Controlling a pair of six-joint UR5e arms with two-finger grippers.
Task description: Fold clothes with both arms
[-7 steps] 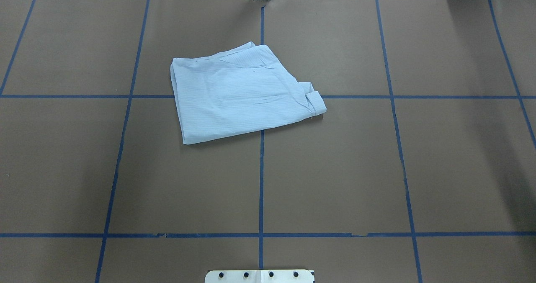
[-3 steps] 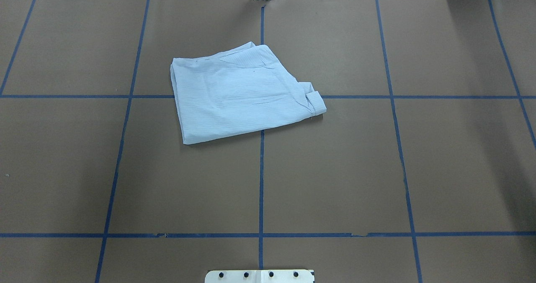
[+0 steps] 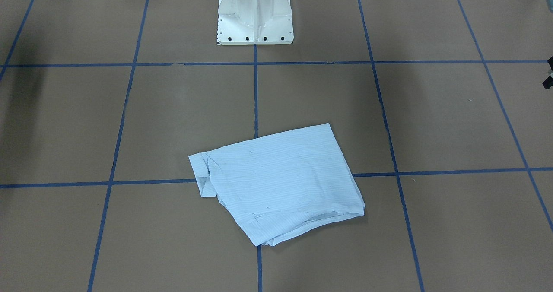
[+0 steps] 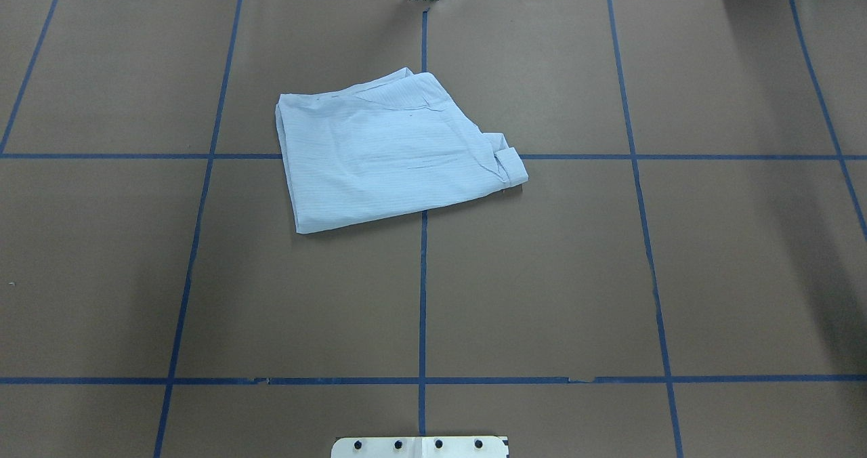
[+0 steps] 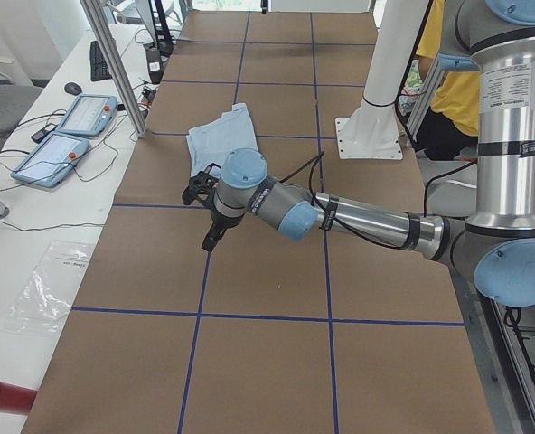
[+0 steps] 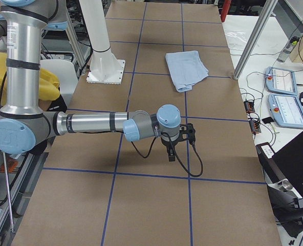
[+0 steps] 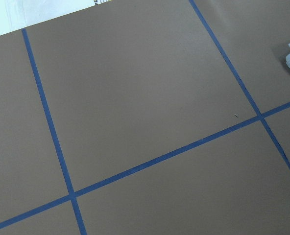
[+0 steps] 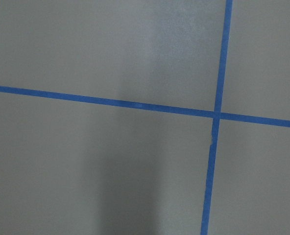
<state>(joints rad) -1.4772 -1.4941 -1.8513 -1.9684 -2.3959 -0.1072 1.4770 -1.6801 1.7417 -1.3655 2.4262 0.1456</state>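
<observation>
Overhead and front cameras face each other across the shirt.

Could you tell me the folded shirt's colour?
The shirt is finely striped light blue, clearest in the front-facing view.

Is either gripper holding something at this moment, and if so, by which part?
Nothing is held. The shirt lies folded on the table, and the left gripper and the right gripper hang over bare table, both apart from it.
</observation>
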